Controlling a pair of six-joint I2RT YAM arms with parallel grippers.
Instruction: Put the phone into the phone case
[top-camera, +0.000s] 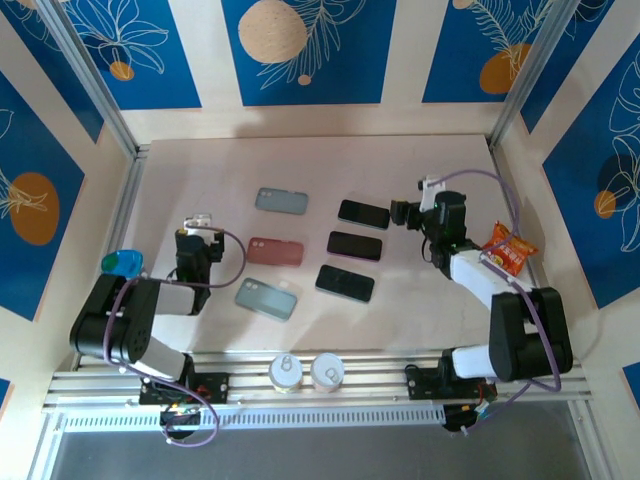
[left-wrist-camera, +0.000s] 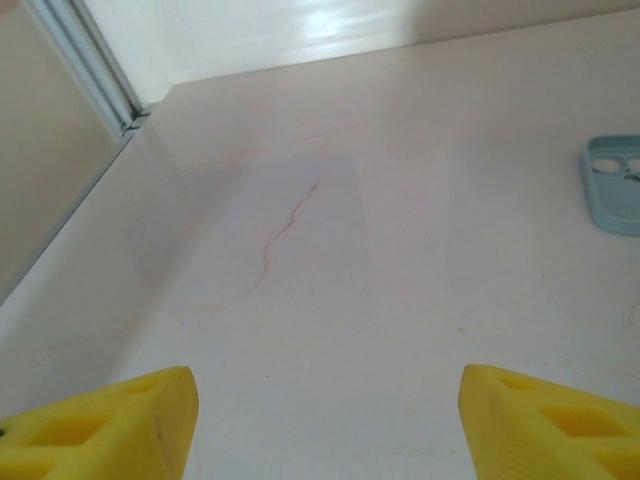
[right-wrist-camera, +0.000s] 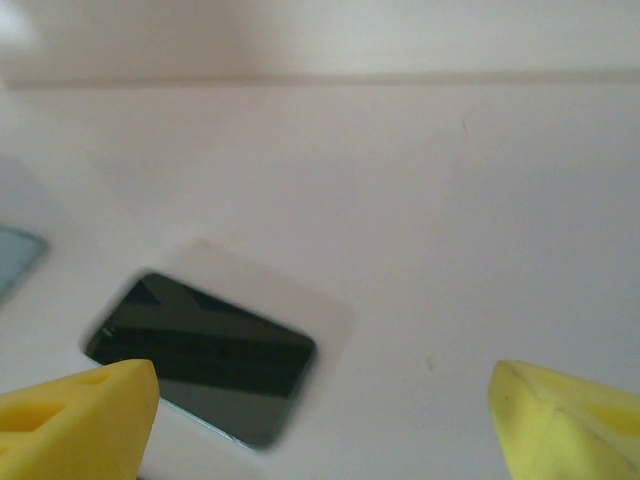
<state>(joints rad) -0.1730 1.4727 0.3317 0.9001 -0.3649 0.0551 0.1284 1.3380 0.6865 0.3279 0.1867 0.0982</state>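
Right gripper (right-wrist-camera: 322, 385) hangs wide and empty just right of the far phone (top-camera: 363, 214), apparently lined up to take it, while left gripper (left-wrist-camera: 327, 385), also wide and empty, sits left of the cases (top-camera: 275, 251).

Bright, even overhead light; crisp from above, softer at the wrists.
The pale pink tabletop (top-camera: 300, 170) carries only faint, soft-edged shadows. In the left wrist view a glare patch whitens the far wall (left-wrist-camera: 340, 25). The right wrist view is smeared: the glossy black rectangular phone (right-wrist-camera: 200, 355) mirrors light bands, and the yellow foam fingertips (right-wrist-camera: 75, 420) are out of focus.
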